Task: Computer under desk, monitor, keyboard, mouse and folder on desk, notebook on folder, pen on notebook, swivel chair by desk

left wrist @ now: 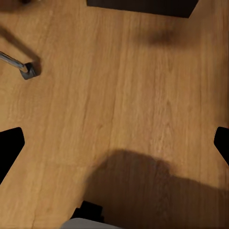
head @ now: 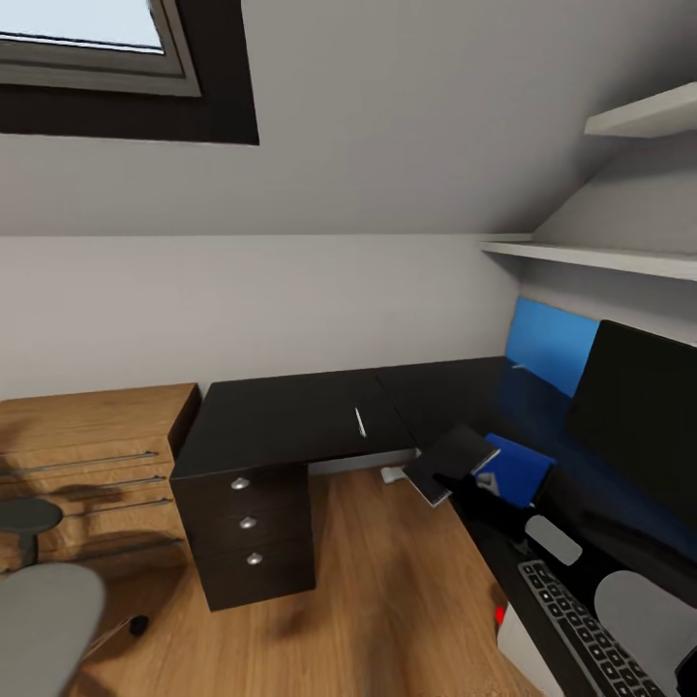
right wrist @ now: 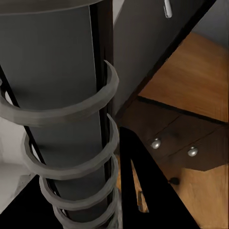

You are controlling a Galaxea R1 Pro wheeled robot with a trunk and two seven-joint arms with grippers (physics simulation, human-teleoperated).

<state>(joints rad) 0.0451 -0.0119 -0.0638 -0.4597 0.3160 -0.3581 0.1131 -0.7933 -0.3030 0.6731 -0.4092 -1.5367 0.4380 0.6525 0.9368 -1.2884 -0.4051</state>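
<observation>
Straight ahead of the left pincer (left wrist: pixel 116 143), framed between its widely spread fingertips, lie pale wood floorboards (left wrist: pixel 119 86), the grain running away from it. A broad soft shadow (left wrist: pixel 143 191) darkens the boards on the near side, closest to the pincer. Over in the head view stands a light wood cabinet (head: pixel 92 455) with long silver bar handles across its drawer fronts; how far it sits from that pincer I cannot tell. High on the sloped wall hang two white shelves (head: pixel 590 257), one above the other.
</observation>
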